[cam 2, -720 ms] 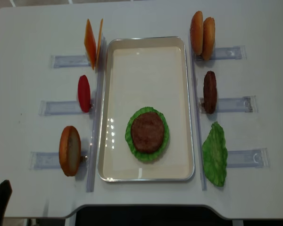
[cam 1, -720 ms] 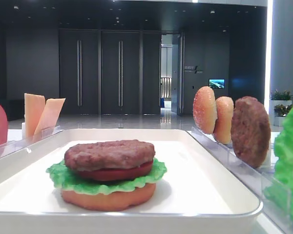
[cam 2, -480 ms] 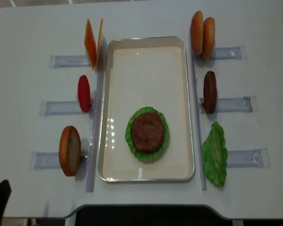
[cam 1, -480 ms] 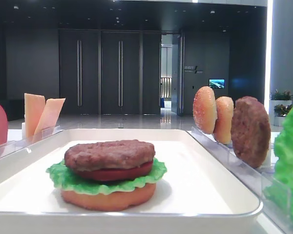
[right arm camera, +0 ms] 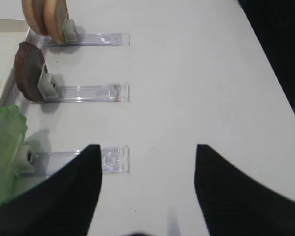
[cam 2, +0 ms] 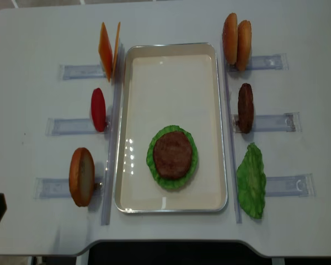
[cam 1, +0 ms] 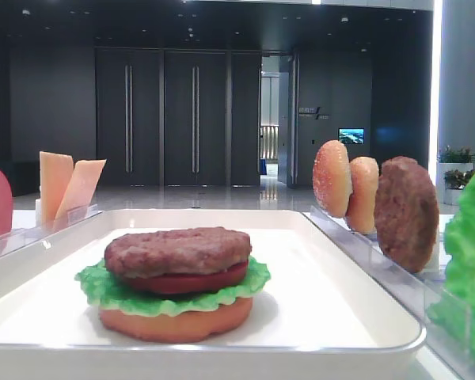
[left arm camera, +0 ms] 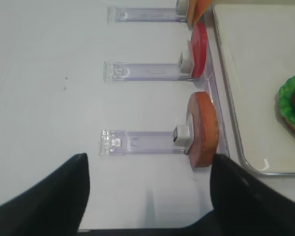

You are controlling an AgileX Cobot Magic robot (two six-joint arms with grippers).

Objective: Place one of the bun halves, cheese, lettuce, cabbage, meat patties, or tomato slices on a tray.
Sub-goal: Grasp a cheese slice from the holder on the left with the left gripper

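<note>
The white tray (cam 2: pixel 171 72) lies in the middle of the table. On it is a stack: a flat bun half (cam 1: pixel 174 322), lettuce (cam 1: pixel 103 285), a tomato slice (cam 1: pixel 191 281) and a meat patty (cam 2: pixel 172 153) on top. Left of the tray, cheese slices (cam 2: pixel 107 48), a tomato slice (cam 2: pixel 98 109) and a bun half (cam 2: pixel 81 176) stand on edge. My left gripper (left arm camera: pixel 148 162) is open and empty near the table's front edge, its right finger just below that bun half (left arm camera: pixel 202 129). My right gripper (right arm camera: pixel 146 150) is open and empty over bare table, right of the lettuce leaf (right arm camera: pixel 5 147).
Right of the tray, two bun halves (cam 2: pixel 236 37), a patty (cam 2: pixel 245 107) and a lettuce leaf (cam 2: pixel 251 179) stand in clear acrylic holders (cam 2: pixel 278 122). More holders (cam 2: pixel 71 126) run along the left side. The table's front edge (cam 2: pixel 165 245) is close to both grippers.
The dark tip of my left arm at the lower-left corner of the overhead view has slipped lower and further out of frame. The food has not moved.
</note>
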